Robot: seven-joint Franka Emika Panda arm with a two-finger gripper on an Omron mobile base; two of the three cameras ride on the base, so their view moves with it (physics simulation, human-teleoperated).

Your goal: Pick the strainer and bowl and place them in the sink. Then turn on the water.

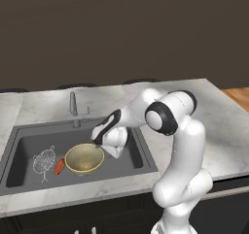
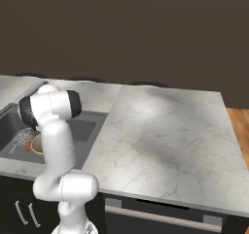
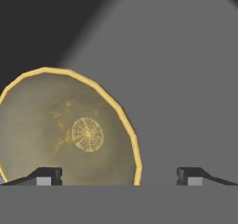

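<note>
The bowl (image 1: pixel 84 158), pale yellow with an olive inside, rests on the floor of the dark grey sink (image 1: pixel 29 136). To its left in the basin lies the silver wire-mesh strainer (image 1: pixel 44 159). My gripper (image 1: pixel 97 142) hangs open just above the bowl's right rim, holding nothing. In the hand view the bowl (image 3: pixel 69 135) sits at lower left on the sink floor (image 3: pixel 186 102), its right rim between the spread fingers of the gripper (image 3: pixel 118 175). From the right base view the strainer (image 2: pixel 20 140) shows in the sink (image 2: pixel 92 126), and the arm hides most of the bowl (image 2: pixel 36 148).
A small orange-red object (image 1: pixel 59 166) lies between strainer and bowl. The grey faucet (image 1: pixel 73 107) stands on the counter behind the basin. White marble counter (image 2: pixel 160 131) stretches wide to the right of the sink. My arm's elbow (image 1: pixel 168 114) looms over the sink's right edge.
</note>
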